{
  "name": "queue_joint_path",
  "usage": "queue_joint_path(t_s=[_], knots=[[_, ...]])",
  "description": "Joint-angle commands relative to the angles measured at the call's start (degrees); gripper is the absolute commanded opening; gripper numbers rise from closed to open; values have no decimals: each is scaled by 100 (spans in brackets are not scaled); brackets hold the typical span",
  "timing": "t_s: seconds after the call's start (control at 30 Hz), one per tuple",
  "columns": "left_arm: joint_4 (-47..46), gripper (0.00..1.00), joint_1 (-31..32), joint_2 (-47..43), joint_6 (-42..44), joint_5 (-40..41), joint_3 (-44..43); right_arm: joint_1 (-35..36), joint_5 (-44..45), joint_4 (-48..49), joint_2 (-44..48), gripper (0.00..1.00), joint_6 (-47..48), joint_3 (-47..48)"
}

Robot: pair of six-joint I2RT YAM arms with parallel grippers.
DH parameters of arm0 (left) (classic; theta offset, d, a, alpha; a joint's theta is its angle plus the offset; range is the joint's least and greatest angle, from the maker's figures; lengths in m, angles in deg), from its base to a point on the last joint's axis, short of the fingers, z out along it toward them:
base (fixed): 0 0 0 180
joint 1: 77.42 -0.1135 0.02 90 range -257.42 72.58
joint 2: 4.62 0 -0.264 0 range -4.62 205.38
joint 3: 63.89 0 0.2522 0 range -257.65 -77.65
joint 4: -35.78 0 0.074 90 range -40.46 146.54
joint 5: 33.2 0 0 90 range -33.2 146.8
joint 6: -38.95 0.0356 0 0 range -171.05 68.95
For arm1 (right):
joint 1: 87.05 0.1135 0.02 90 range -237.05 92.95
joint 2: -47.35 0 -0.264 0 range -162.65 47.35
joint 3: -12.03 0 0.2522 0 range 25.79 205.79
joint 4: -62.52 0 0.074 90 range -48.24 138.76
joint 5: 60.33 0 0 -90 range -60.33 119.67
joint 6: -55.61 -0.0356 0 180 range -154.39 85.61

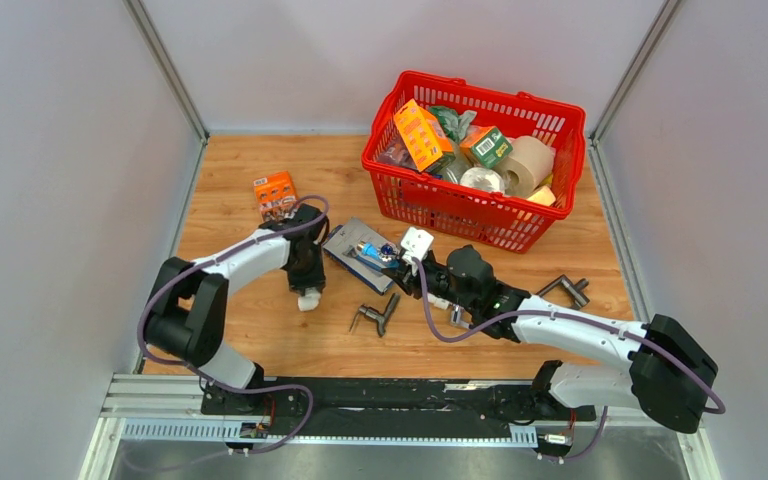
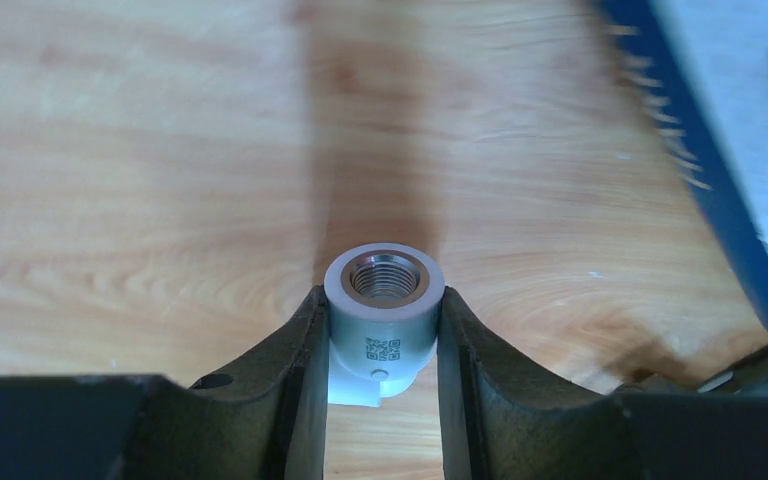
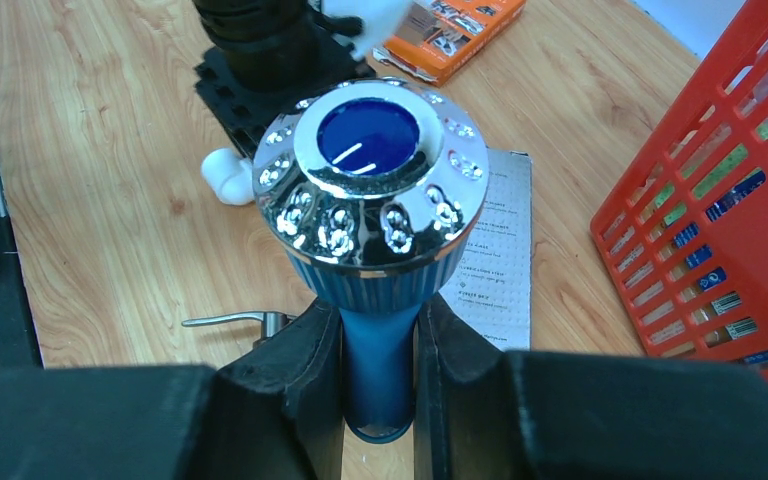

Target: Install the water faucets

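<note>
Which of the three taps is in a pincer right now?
The blue tap with the shiny cap, clamped in the right pincer; the two metal taps lie loose on the wood.

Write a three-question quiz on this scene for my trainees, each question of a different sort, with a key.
1. True or false: the red basket is empty.
2. Multiple choice: the right gripper is shut on: A the blue faucet; B an orange box; C a roll of tape.
3. Short answer: which gripper's fingers flank the white elbow fitting?
Key: 1 false, it holds goods; 2 A; 3 the left gripper.
</note>
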Motion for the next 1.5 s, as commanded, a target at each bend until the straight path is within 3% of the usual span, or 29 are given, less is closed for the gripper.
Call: queue_joint_path(t_s=[0.0, 0.1, 0.17, 0.33, 0.73, 0.93, 1.1, 1.33, 1.47], knots=[[-543, 44, 489, 764, 1682, -337, -310, -28, 102, 291, 114, 0, 17, 2], [-516, 75, 595, 792, 1552, -145, -364, -28, 137, 230, 132, 0, 61, 28], [-490, 87, 595, 468, 1228, 127, -276, -28, 172, 230, 150, 0, 78, 19], [-279, 99, 595, -288, 191, 393, 127, -36, 172, 256, 106, 0, 96, 28], [187, 95, 560, -789, -435, 1243, 735, -36, 181, 300, 158, 0, 78, 2], [170, 95, -71, -1255, -576, 1430, 1007, -28, 128, 361, 141, 0, 17, -24], [-50, 96, -749, -1660, -418, 1071, 1140, -28, 137, 344, 176, 0, 25, -24], [107, 100, -758, -2644, -1065, 357, 1122, -28, 128, 344, 167, 0, 26, -16], [222, 98, -758, -2487, -1515, 305, 771, -28, 93, 353, 158, 0, 8, -16]])
